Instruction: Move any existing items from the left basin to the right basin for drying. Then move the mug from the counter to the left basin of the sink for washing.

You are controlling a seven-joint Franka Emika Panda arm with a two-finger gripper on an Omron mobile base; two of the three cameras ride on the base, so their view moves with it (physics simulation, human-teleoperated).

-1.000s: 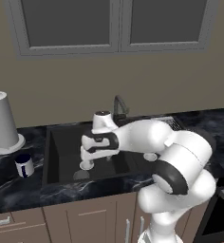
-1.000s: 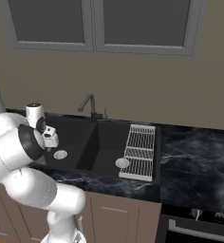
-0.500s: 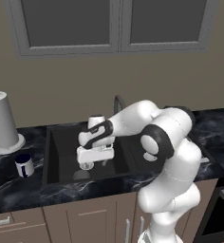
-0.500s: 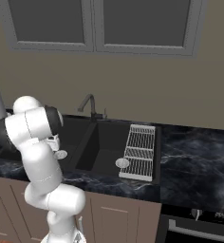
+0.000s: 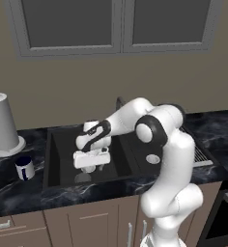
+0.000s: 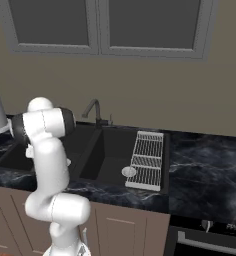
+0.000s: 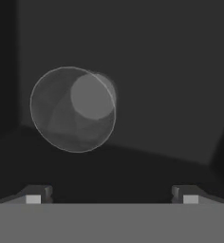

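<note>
The hand point(image 5: 91, 165) hangs wide open and empty over the grey cup point(image 7: 73, 108) in the left basin point(image 5: 63, 169). Nothing is moved yet. The mug point(image 5: 24, 167) waits near the worktop's point(image 5: 19, 193) left edge.

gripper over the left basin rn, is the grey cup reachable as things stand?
Probably yes. The gripper hangs open above the grey cup in the left basin, with nothing between the two. The cup sits off to one side of the finger line in the hand view, so a small sideways correction seems needed first.
</note>
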